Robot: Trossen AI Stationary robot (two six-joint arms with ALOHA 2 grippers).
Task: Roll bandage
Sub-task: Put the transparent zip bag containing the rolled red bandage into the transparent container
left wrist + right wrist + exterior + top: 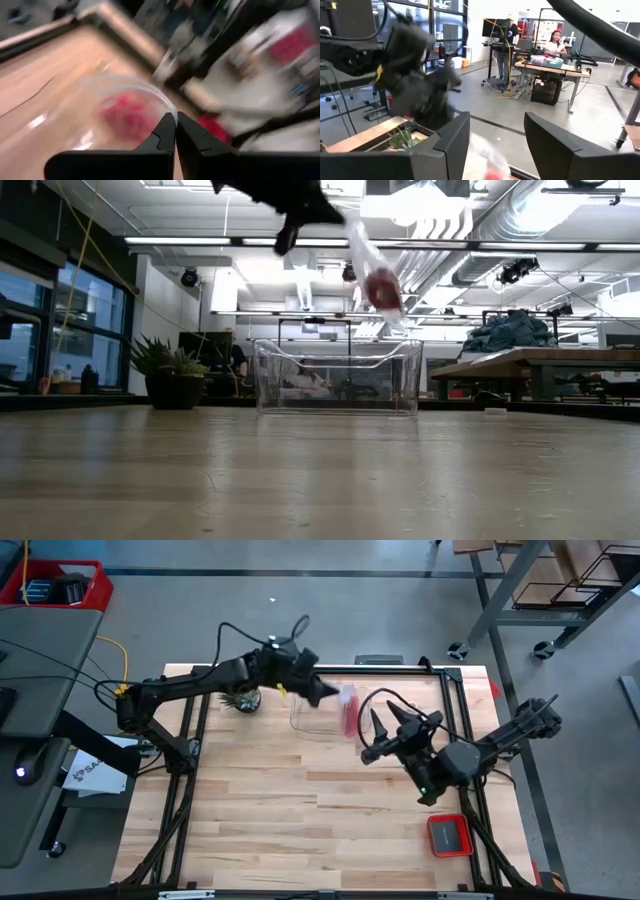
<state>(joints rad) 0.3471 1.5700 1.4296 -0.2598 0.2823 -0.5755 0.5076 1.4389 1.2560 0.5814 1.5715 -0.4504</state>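
Observation:
The red bandage [382,288] is a small roll inside a clear plastic bag [366,255]. The bag hangs in the air over the table's far middle, above a clear box [338,375]. My left gripper [325,690] is shut on the bag's top; the bag and the red roll also show in the left wrist view [125,112]. My right gripper [385,720] is open and empty, just right of the bag [347,705] and pointing toward it. The bag's lower part shows between its fingers in the right wrist view [487,160]. My left gripper pinches the clear bag's upper edge [167,116] between its two shut fingers. The bag hangs slanting below the fingers, clear of the table and the box, with the red roll in its lower part.
The clear box [305,718] stands on the table below my left gripper. A potted plant [240,700] stands at the far left. A small red square tray [450,835] with a dark centre lies near the right front. Bare wood lies toward the near edge.

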